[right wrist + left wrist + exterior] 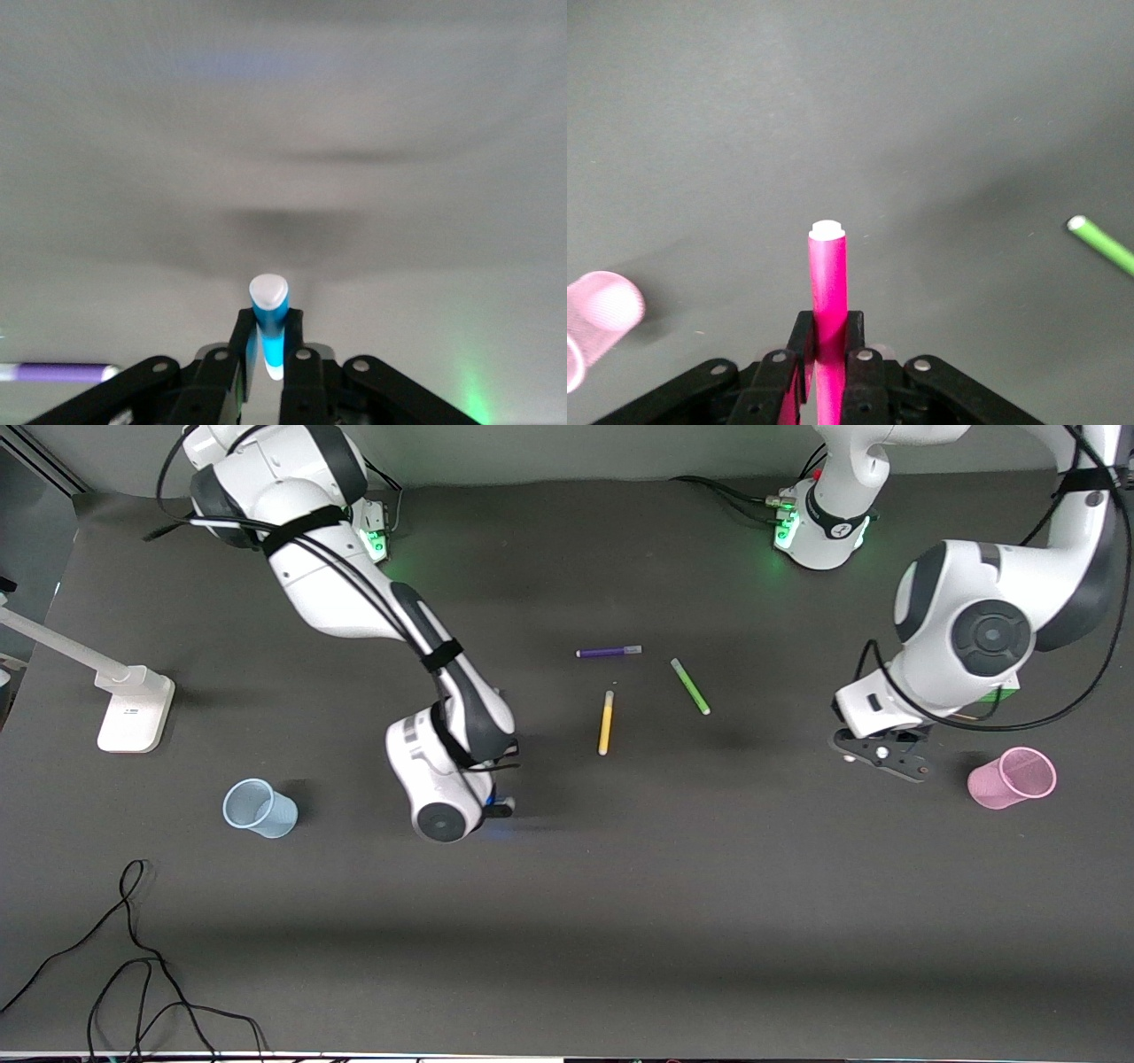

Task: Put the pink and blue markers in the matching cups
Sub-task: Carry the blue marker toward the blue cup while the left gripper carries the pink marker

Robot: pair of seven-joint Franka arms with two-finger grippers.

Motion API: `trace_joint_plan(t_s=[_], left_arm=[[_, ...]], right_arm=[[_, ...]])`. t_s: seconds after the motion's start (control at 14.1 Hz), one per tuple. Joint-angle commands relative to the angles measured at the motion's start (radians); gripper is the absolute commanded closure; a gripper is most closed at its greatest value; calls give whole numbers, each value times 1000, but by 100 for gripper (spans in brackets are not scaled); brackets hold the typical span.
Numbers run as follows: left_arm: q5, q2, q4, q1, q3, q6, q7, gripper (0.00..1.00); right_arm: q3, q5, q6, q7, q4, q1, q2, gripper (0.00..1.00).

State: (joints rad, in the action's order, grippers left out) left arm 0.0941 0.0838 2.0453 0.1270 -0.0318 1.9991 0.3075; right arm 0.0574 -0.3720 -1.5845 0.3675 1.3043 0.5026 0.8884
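Note:
My left gripper (881,756) is up over the table beside the pink cup (1013,778), which stands upright at the left arm's end. In the left wrist view the gripper (828,326) is shut on the pink marker (828,274), with the pink cup (598,319) at the edge. My right gripper (498,806) is over the table middle, apart from the pale blue cup (260,808), which stands upright toward the right arm's end. In the right wrist view it (268,323) is shut on the blue marker (268,319).
A purple pen (609,652), a green pen (690,685) and a yellow pen (606,723) lie between the arms. A white stand (133,700) is at the right arm's end. Black cables (133,957) lie near the front edge.

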Motion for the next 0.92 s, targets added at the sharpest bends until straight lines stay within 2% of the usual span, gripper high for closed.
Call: trace_joint_plan(t_s=[0.0,0.21,0.43,0.57,0.64,0.71,0.85], left_arm=[[12,-25,12,-130,-7,-2,239,100],[13,-25,13,-237,-7,35,473,100],[12,-3,15,-326,-7,110,700,100],[4,19,16,-374,-7,144,803,100],[-4,25,18,-394,-8,162,858,100],[-25,27,30,-418,-8,197,924,100],[-155,43,47,-458,-7,230,1106,100]], right_arm=[[2,-10,31,60,-3,-42,-97,100],[67,14,31,48,-13,-64,-189,100],[107,134,26,30,-13,-73,-288,100],[145,153,11,30,-17,-81,-334,100],[185,163,0,30,-17,-76,-357,100],[208,188,-15,30,-14,-76,-386,100],[240,228,-26,16,0,-78,-430,100]])
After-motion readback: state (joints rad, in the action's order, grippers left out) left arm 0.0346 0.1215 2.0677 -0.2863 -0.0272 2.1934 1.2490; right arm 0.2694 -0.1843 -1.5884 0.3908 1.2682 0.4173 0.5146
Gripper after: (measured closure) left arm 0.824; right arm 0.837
